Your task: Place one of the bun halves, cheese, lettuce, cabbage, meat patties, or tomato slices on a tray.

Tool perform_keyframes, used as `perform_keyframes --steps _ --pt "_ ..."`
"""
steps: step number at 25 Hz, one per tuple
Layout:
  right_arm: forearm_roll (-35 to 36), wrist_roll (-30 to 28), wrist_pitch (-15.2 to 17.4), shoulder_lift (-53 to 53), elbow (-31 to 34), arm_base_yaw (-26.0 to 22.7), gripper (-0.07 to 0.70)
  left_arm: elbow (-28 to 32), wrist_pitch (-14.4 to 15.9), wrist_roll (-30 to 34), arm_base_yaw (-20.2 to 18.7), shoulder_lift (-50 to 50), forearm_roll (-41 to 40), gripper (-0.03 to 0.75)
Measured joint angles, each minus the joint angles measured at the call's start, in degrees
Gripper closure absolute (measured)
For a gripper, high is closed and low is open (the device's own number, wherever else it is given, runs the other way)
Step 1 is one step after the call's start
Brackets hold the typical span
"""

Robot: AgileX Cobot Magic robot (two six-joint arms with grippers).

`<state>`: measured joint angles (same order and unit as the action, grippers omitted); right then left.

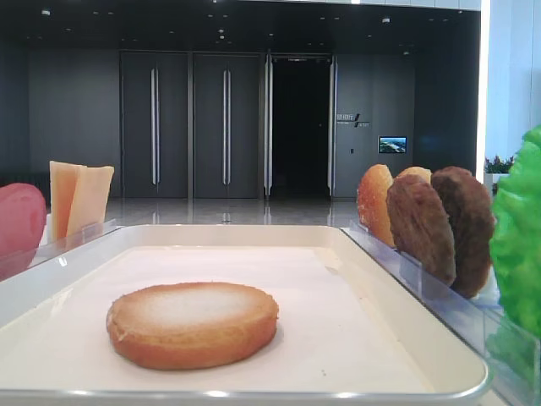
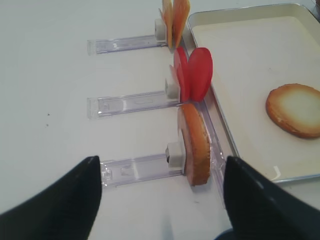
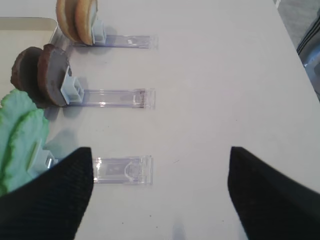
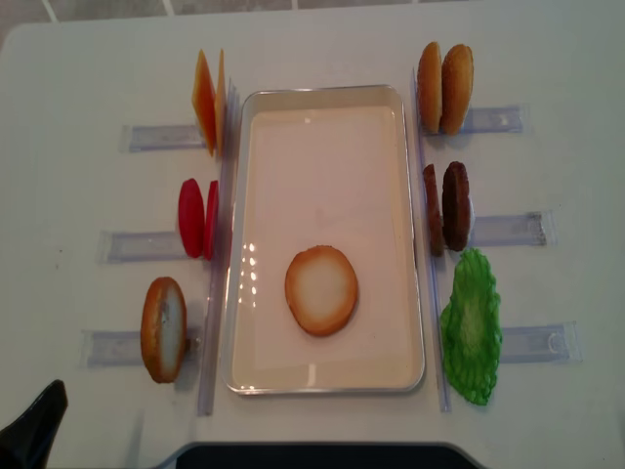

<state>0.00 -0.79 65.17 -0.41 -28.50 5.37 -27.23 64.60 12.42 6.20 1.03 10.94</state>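
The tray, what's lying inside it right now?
One bun half lies flat, pale face up, inside the tray, toward its near end. The rest of the floor is bare. Whatever is under the bun cannot be seen.

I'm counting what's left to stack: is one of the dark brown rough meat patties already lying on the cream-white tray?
No: only a golden-brown round bun half lies on the cream-white rectangular tray; both dark brown patties stand in their clear holder to its right.
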Motion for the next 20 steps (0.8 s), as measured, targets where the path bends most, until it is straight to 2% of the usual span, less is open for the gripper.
perform_keyframes --steps 20 --pt "0.0 0.0 0.0 0.0 0.0 0.0 0.076 0.0 0.0 0.0 0.0 0.0 0.0 0.136"
